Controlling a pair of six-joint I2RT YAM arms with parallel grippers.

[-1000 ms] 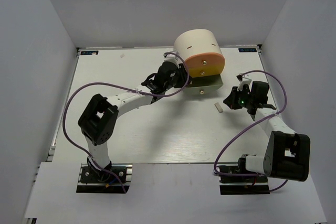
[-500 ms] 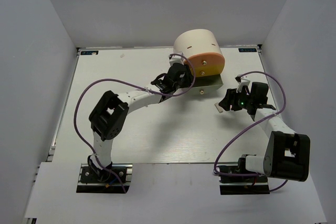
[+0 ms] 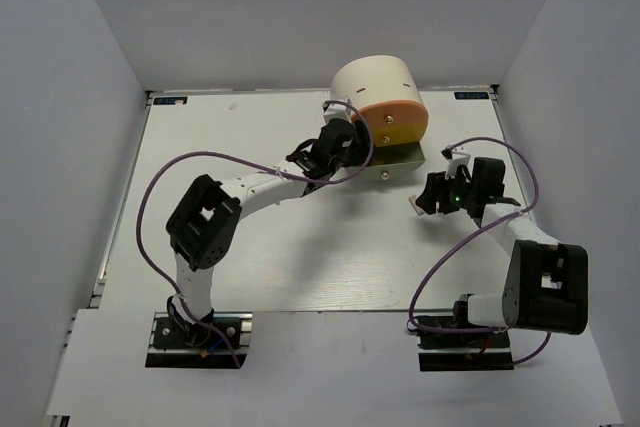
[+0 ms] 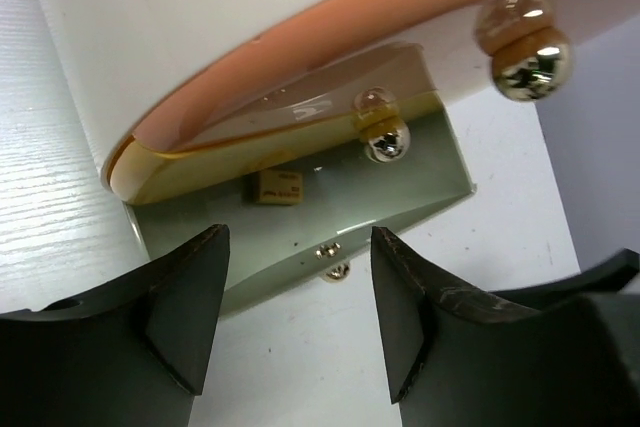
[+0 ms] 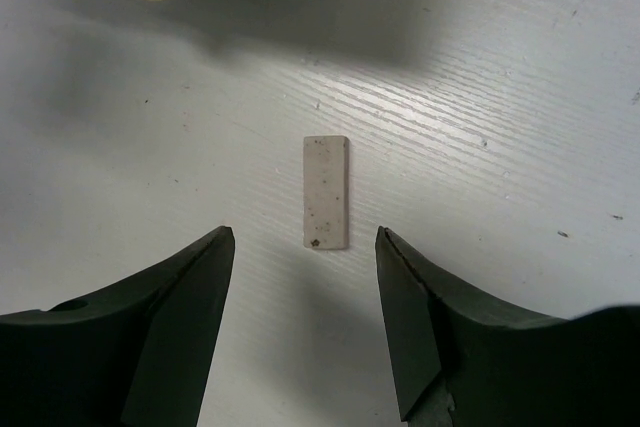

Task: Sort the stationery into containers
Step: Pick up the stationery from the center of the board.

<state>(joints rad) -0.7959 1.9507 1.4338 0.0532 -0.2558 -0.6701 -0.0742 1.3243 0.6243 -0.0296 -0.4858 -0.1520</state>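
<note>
The drum point(image 3: 372, 87) is sitting at the counter's point(image 3: 250, 247) far edge, right of the middle, with its bottom drawer point(image 4: 400, 187) pulled out. A tan eraser point(image 4: 277, 188) is already lying inside that drawer, so at least one item is sorted. What the shut yellow drawer point(image 4: 190, 172) and orange drawer point(image 4: 300, 82) are holding is hidden.

One off-white eraser point(image 5: 326, 192) is lying flat on the counter between the drum and the right edge, and it is yet to go in. No other loose stationery is showing in the top view, so by my reading the task is nearing its end.

The left tool point(image 4: 298, 239) is hanging released and empty just before the open drawer. The right tool point(image 5: 303, 242) is also released, its fingers point(image 5: 200, 277) straddling the off-white eraser without touching it.

Compared with a second ago, the right tool has opened beside the eraser. The left tool has edged closer to the drawer.
</note>
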